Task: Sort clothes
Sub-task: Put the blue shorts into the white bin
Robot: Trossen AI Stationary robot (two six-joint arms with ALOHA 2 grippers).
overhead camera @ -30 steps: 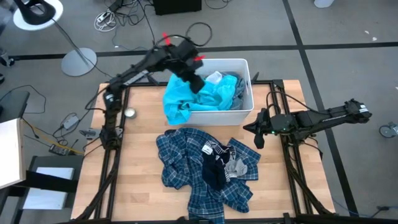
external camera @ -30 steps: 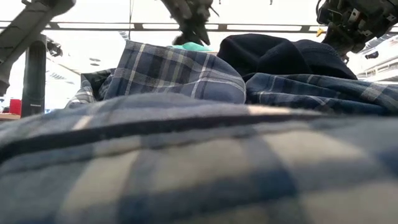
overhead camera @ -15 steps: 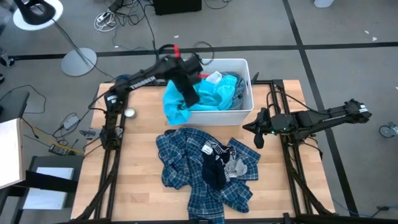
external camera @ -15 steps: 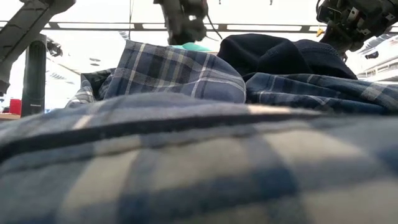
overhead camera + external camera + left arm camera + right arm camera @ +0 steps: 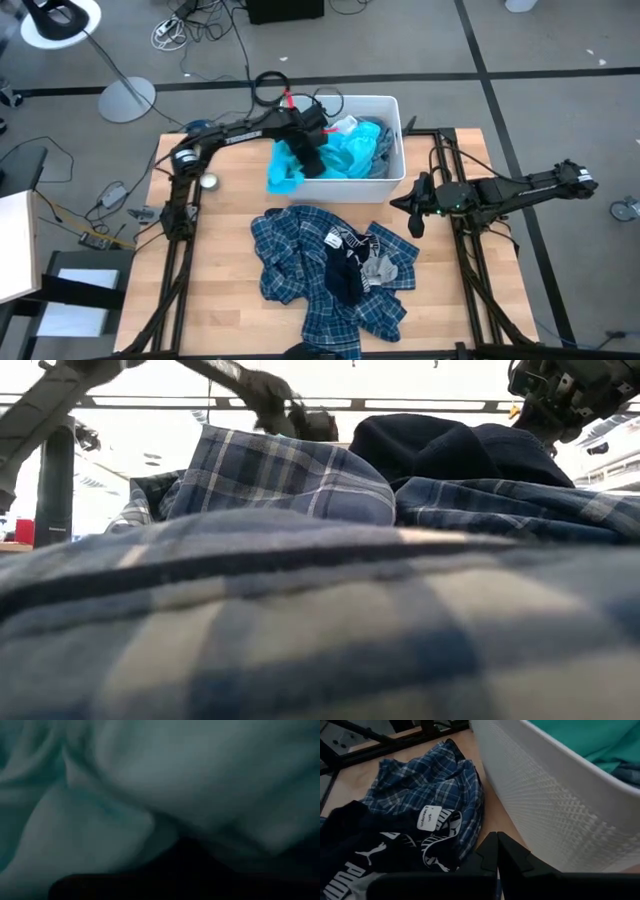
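A bright turquoise shirt (image 5: 340, 155) lies in the white bin (image 5: 395, 110), and part of it (image 5: 285, 172) hangs out over the bin's left near rim. My left gripper (image 5: 312, 152) is shut and sunk into this shirt, which fills the left wrist view (image 5: 150, 780). In front of the bin, blue-and-white plaid shirts (image 5: 300, 270) lie heaped on the table with dark garments (image 5: 345, 275) on top. My right gripper (image 5: 415, 210) hovers shut at the bin's right near corner, touching nothing (image 5: 497, 847). My left gripper comes steeply from above and presses its shut fingers (image 5: 185, 870) into the turquoise shirt's folds (image 5: 165, 825) at the bin's left near corner. The cloth lies on the bin's contents and over its rim. Whether cloth is caught between the fingers cannot be told.
A grey-blue striped garment (image 5: 385, 140) lies at the bin's right side. A small round metal thing (image 5: 208, 181) sits near the table's left edge. Dark frame rails (image 5: 175, 270) run along both sides. The plaid heap (image 5: 300, 610) fills the low view.
My left gripper has come down from above the bin into the turquoise shirt, tipping steeper. The shirt has been pushed down: the part hanging over the bin's rim is smaller and bunched closer to the bin. The right arm has kept still.
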